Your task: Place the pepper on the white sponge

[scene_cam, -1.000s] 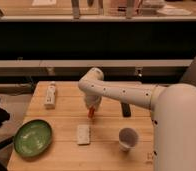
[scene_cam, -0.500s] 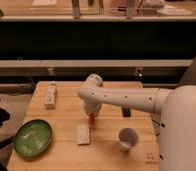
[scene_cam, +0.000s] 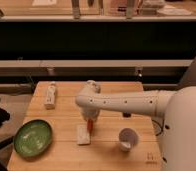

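Note:
The pepper [scene_cam: 91, 125] is a small orange-red tapered piece held at the tip of my gripper [scene_cam: 90, 121], just above and to the right of the white sponge [scene_cam: 83, 134]. The sponge is a small flat white pad lying on the wooden table [scene_cam: 66, 155] near its front middle. My white arm [scene_cam: 126, 103] reaches in from the right and bends down over the sponge. The gripper is shut on the pepper, whose lower end almost touches the sponge's right edge.
A green plate [scene_cam: 33, 138] lies at the table's front left. A white cup [scene_cam: 126, 138] stands at the front right. A longer white bar with markings [scene_cam: 50, 95] lies at the back left. A dark shelf unit runs behind the table.
My arm has moved toward the front, bringing the pepper closer to the sponge. The other things have not moved.

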You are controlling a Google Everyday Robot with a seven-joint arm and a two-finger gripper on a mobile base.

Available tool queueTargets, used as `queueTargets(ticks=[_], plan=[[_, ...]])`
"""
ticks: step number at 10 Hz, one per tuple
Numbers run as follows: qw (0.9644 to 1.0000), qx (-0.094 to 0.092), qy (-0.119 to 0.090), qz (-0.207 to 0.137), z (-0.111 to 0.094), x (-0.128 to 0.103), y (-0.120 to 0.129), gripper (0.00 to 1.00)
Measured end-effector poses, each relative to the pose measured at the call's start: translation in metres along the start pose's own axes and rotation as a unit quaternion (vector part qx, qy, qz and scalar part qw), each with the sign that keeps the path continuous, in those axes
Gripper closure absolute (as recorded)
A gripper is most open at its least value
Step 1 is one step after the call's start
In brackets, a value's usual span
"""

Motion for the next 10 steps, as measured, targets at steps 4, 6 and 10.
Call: queueTargets(ticks=[4,6,10], plan=[[0.9996,0.003,-0.001,-0.027,0.000,-0.018,-0.012,1.00],[0.9993,0.005,0.000,-0.036,0.000,-0.024,-0.016,1.00],[0.9986,0.010,0.002,-0.051,-0.001,-0.028,-0.023,0.86]])
